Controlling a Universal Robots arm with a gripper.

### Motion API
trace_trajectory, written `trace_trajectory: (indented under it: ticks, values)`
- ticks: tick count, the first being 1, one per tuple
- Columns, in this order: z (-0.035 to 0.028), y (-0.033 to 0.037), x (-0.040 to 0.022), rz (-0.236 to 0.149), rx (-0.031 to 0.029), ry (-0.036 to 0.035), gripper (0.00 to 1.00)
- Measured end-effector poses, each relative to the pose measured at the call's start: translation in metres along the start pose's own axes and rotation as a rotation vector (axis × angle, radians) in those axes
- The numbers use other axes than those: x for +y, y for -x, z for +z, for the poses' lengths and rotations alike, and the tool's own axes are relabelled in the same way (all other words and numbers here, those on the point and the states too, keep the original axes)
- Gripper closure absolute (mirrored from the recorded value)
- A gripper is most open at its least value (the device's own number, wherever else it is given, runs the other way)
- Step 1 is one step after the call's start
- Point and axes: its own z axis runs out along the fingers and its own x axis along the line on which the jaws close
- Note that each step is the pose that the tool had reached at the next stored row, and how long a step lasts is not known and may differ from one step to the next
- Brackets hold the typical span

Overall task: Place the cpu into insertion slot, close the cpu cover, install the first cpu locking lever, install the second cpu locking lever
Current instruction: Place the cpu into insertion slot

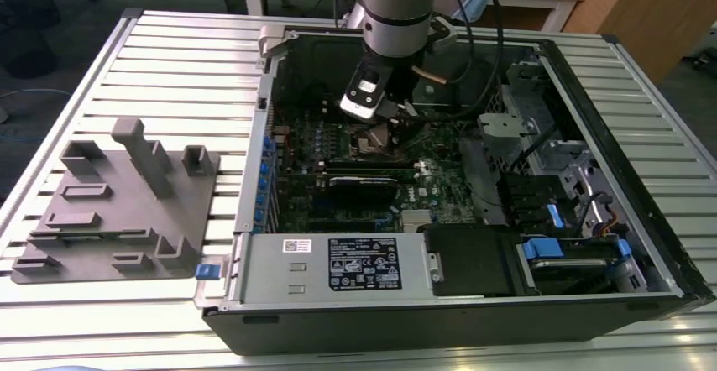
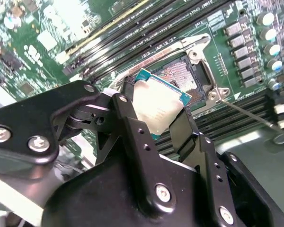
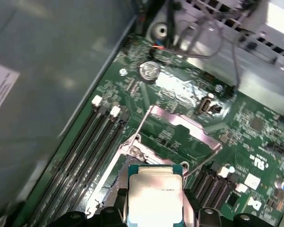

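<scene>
Two black fingers (image 2: 132, 125) of the end effector (image 2: 154, 106) are clamping the cpu (image 2: 158, 99) by opposite edges, so the end effector is closed on the chip. The chip's silvery-grey metal top is facing the cameras in both wrist views, with a teal-green border showing around it. The cpu is hanging just above the insertion slot (image 2: 184, 75) and is not seated in it. Part of the slot's grid of contacts is showing uncovered past the fingertips, and I cannot tell whether any edge of the chip is touching the slot. In the first wrist view the cpu (image 3: 155, 194) is sitting between the fingers (image 3: 118, 205), and ahead of the end effector the cpu cover (image 3: 189, 127) is standing swung open, clear of the slot. One thin wire locking lever (image 2: 246, 113) is lying released beside the slot, angling away past one finger. Long black memory slots (image 2: 146, 38) are running alongside the slot. In the exterior view the arm is reaching down into an open computer case (image 1: 448, 325), with the end effector (image 1: 375, 121) poised over the green motherboard (image 1: 442, 182). The case is resting on a slatted metal counter (image 1: 168, 60). A grey fixture block (image 1: 112, 211) with upright posts is sitting outside the case, well apart from the end effector.
</scene>
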Motion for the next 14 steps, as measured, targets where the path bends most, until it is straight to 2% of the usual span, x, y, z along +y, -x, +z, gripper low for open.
trace_trajectory:
  ticks: [5, 12, 14]
  values:
    - [0.0003, 0.0000, 0.0000, 0.087, -0.0074, -0.0007, 0.46]
    - [0.0000, 0.0000, 0.0000, 0.094, -0.0082, -0.0010, 0.46]
    - [-0.0024, -0.0001, 0.0003, 0.095, -0.0081, -0.0008, 0.46]
